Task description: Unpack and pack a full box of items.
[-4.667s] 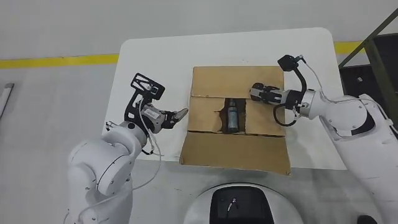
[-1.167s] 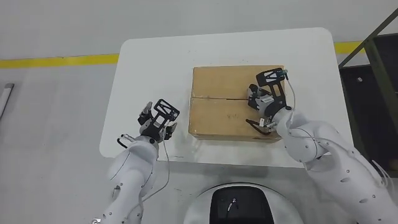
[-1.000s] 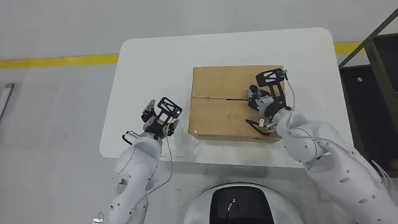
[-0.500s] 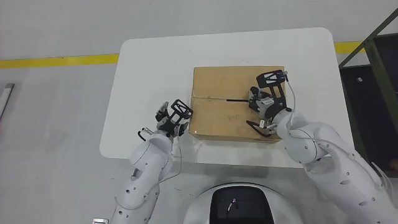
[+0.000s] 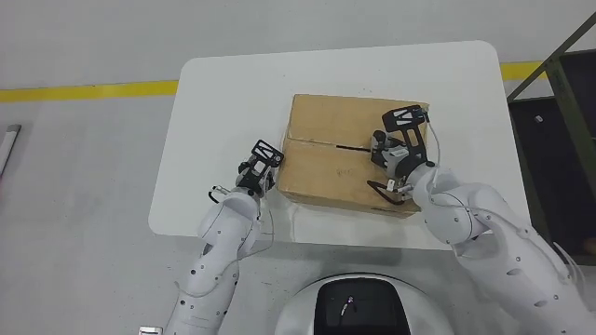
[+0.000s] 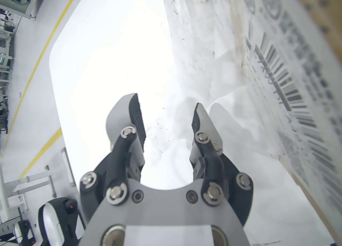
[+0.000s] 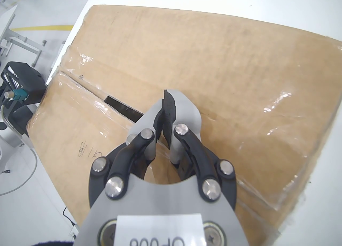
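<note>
**A:** Top view first. The box (image 5: 331, 154) sits shut in the middle of the bench (image 5: 214, 102). Its long axis and its flap seam (image 5: 317, 143) run from one arm's side to the other.

**B:** The left gripper (image 5: 261, 166) is tucked against the box's short end. The right gripper (image 5: 382, 144) is over the lid, near the seam's far end.

**A:** Left wrist view now. The left gripper (image 6: 167, 113) has its jaws parted with nothing between them. The box (image 6: 320, 3) runs close alongside, so the jaws point along its wall, not at it.

**B:** There's a white label (image 6: 283, 81) with a barcode on that wall, but the print is too blurred to read.

**A:** On to the right wrist view. The right gripper (image 7: 168, 105) has its jaws pressed together, empty, low over the box (image 7: 213, 57). I can't tell if they touch the lid.

**B:** A dark gap (image 7: 123, 108) in the seam lies just ahead of the tips. I'd judge the right arm is nearer the way in.

**A:** Any writing? Only a small pen scribble (image 7: 89, 152) on the nearer flap, which I can't make out. There's also clear tape (image 7: 88, 57) across the seam's end.
</note>
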